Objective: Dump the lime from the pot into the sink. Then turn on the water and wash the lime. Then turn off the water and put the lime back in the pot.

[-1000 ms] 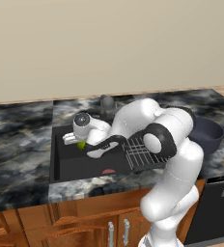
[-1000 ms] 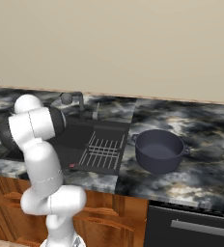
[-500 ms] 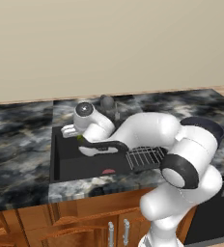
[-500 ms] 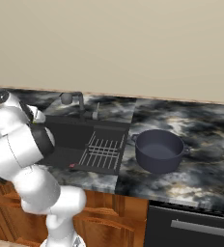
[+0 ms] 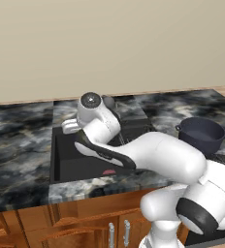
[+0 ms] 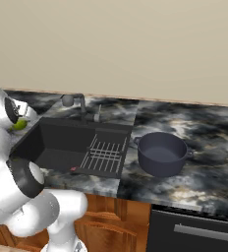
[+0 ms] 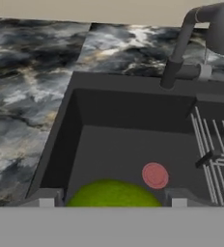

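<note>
In the hand view the yellow-green lime (image 7: 113, 194) sits between my two fingertips, and my gripper (image 7: 112, 200) is shut on it above the black sink (image 7: 61, 140). The right base view shows the lime (image 6: 18, 125) held at my gripper (image 6: 16, 123) over the left rim of the sink (image 6: 35, 140). The dark blue-grey pot (image 6: 162, 153) stands upright on the counter to the right of the sink, with nothing showing inside it. In the left base view my arm reaches over the sink (image 5: 66, 162), and the pot (image 5: 201, 134) stands at the right.
The dark faucet (image 6: 74, 101) rises at the sink's back edge. A grey wire rack (image 6: 105, 155) lies in the basin's right part, near a flat pink-red patch (image 6: 74, 170) on the floor. Marbled counter runs along both sides, and wooden cabinets stand below.
My hand has risen a little with the lime in it. The elbow has swung out low toward the cameras. The pot has not moved.
</note>
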Tool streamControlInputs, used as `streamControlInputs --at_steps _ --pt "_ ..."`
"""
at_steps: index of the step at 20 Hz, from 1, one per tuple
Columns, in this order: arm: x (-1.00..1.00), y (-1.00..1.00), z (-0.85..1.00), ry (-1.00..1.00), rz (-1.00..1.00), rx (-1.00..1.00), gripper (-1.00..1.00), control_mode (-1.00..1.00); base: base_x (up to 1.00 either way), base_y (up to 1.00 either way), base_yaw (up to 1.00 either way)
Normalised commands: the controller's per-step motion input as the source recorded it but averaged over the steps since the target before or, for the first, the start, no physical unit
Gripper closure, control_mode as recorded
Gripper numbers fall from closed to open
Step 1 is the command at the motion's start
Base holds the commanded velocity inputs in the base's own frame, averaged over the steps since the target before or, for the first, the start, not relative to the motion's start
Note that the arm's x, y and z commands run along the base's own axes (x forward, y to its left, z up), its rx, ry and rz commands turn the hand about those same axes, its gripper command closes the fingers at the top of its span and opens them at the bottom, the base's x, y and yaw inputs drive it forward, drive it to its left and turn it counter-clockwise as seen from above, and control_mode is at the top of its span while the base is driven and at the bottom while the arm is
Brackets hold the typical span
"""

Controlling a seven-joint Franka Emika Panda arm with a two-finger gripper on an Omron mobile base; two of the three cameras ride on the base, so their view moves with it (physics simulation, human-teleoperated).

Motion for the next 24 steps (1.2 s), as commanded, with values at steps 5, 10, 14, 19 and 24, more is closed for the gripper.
streamControlInputs --at_steps 5,10,14,19,24 --pt "-0.52 -0.28 0.47 0.03 -0.01 0.0 1.0 -1.0 0.0 0.0 0.0" --pt "-0.31 -0.51 0.38 0.03 -0.03 0.0 1.0 -1.0 0.0 0.0 0.0" --pt "-0.32 -0.76 0.23 0.01 -0.05 0.0 1.0 -1.0 0.0 0.0 0.0" --pt "-0.34 -0.87 0.03 0.0 -0.06 -0.02 1.0 -1.0 0.0 0.0 0.0" --pt "-0.15 -0.98 0.0 0.0 -0.06 -0.04 1.0 -1.0 0.0 0.0 0.0"
